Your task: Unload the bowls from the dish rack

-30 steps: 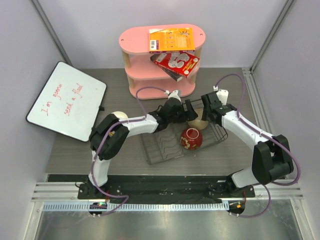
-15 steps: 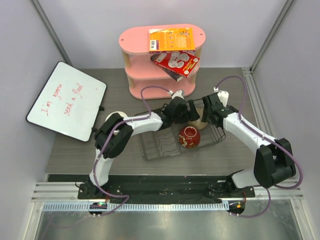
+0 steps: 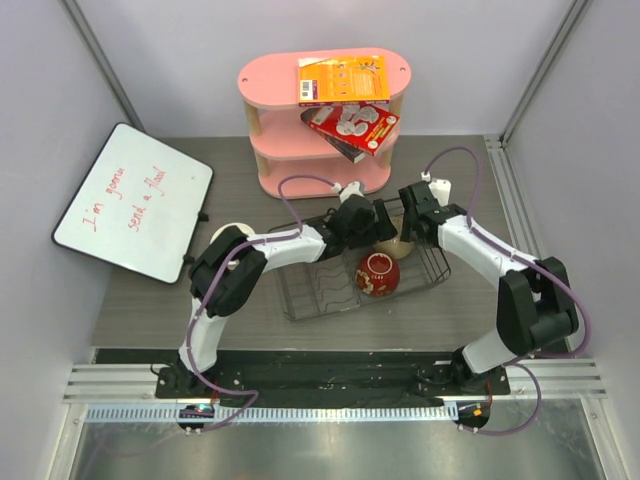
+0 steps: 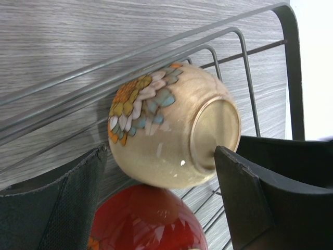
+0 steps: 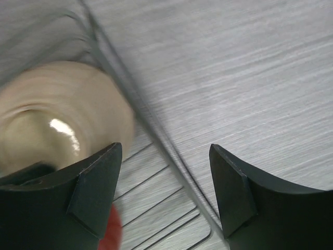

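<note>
The black wire dish rack (image 3: 322, 290) lies mid-table. In it a beige bowl (image 3: 395, 246) with a flower pattern lies on its side, and a dark red bowl (image 3: 379, 274) sits just in front of it. My left gripper (image 3: 374, 230) is open, its jaws spanning the beige bowl (image 4: 171, 130); one finger (image 4: 250, 198) touches the bowl's foot. The red bowl (image 4: 145, 219) shows below. My right gripper (image 3: 413, 226) is open and empty over the rack's right rim (image 5: 156, 140), with the beige bowl (image 5: 57, 114) blurred to its left.
A pink three-tier shelf (image 3: 322, 120) with boxes stands behind the rack. A whiteboard (image 3: 135, 200) lies at the left. A pale round thing (image 3: 233, 231) peeks out behind my left arm. Grey walls close in on both sides.
The rack and both bowls shifted slightly up and left. My left gripper still straddles the beige bowl. My right gripper edged left toward the rack.
</note>
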Robot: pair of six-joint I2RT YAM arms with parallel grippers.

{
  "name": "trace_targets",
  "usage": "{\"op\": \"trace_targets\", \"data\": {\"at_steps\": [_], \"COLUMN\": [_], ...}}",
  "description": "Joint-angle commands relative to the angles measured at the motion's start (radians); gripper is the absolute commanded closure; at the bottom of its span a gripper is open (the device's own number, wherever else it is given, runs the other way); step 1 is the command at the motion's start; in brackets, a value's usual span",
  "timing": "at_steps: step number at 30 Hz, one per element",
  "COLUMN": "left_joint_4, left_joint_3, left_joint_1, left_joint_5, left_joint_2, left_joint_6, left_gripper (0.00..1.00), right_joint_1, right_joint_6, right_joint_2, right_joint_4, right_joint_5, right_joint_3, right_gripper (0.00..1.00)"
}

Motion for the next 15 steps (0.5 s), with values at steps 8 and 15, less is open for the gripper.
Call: {"op": "trace_targets", "data": {"at_steps": [8,15], "left_joint_4": [-0.238,-0.237], "left_joint_3": [0.065,0.084], "left_joint_1": [-0.008,-0.009], "left_joint_5": [-0.107,-0.028], "left_joint_2": [0.096,0.153], "left_joint_6": [0.025,0.011], "left_gripper": [0.16,0.18], "right_joint_1": [0.004,0.004], "right_joint_6": [0.015,0.005], "right_joint_2": [0.005,-0.004], "right_joint_4": [0.039,0.047], "right_joint_5": [-0.101,-0.122], "right_joint_3": [-0.06,-0.064], "right_gripper": [0.33,0.36]}}
